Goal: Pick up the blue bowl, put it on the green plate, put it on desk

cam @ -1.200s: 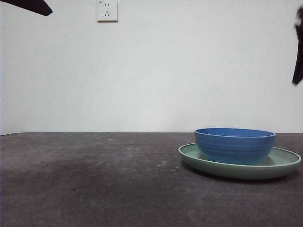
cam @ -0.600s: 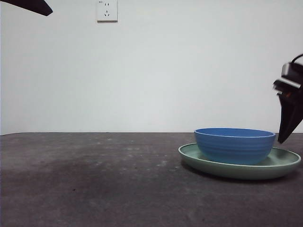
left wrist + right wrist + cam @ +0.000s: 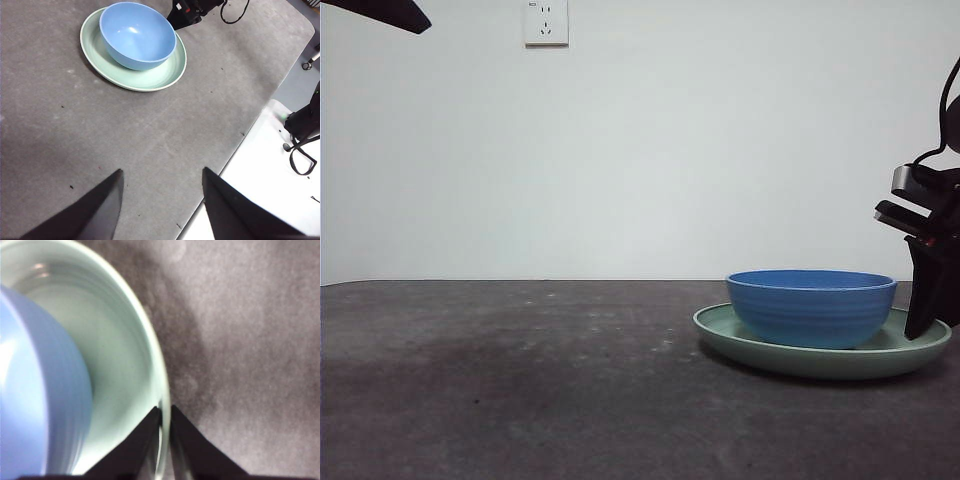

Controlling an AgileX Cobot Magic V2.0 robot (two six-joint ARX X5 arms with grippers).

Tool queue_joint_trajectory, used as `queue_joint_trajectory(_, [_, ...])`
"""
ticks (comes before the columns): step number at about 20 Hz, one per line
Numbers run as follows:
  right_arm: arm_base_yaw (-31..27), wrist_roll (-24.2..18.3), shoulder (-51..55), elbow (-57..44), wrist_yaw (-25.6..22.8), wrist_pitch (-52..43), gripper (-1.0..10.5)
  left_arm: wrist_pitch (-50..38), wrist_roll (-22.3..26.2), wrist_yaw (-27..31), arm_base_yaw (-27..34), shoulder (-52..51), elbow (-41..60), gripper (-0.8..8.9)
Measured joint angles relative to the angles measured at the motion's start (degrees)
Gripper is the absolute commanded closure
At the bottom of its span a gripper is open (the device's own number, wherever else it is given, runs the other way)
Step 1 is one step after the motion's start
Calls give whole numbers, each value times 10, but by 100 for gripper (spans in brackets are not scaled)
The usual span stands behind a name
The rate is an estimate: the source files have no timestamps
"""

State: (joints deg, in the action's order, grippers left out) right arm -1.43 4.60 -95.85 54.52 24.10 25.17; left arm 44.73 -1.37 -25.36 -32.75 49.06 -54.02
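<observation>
The blue bowl (image 3: 810, 305) sits upright in the green plate (image 3: 760, 345), which rests on the desk (image 3: 520, 380) at the right. My right gripper (image 3: 920, 325) is down at the plate's right rim. In the right wrist view its jaws (image 3: 164, 410) are pinched together on the pale green rim (image 3: 150, 350), one jaw inside and one outside, with the bowl (image 3: 35, 390) beside them. The left wrist view shows the bowl (image 3: 137, 32), the plate (image 3: 150, 80) and the right gripper (image 3: 185, 12) from afar. My left gripper (image 3: 162, 200) hangs open high above the desk, holding nothing.
A wall socket (image 3: 546, 22) is on the white wall behind. The left arm shows as a black tip (image 3: 380, 12) at the top corner. The desk's edge and a white surface (image 3: 260, 175) with cables lie beyond it.
The right gripper has dropped from high at the right edge down to the plate's rim. Plate and bowl have shifted slightly left. The left arm has not moved.
</observation>
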Motion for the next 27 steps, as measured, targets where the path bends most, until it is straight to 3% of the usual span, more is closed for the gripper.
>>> queue_joint_trajectory(8, [0, 14, 41, 1, 2, -1, 937, 0, 0, 0, 0, 0, 0, 565])
queue_joint_trajectory(15, [16, 54, 130, 1, 52, -12, 937, 0, 0, 0, 0, 0, 0, 565])
queue_joint_trajectory(20, [84, 103, 139, 1, 50, -44, 937, 0, 0, 0, 0, 0, 0, 565])
queue_joint_trajectory(27, [196, 176, 122, 2, 10, -131, 937, 0, 0, 0, 0, 0, 0, 565])
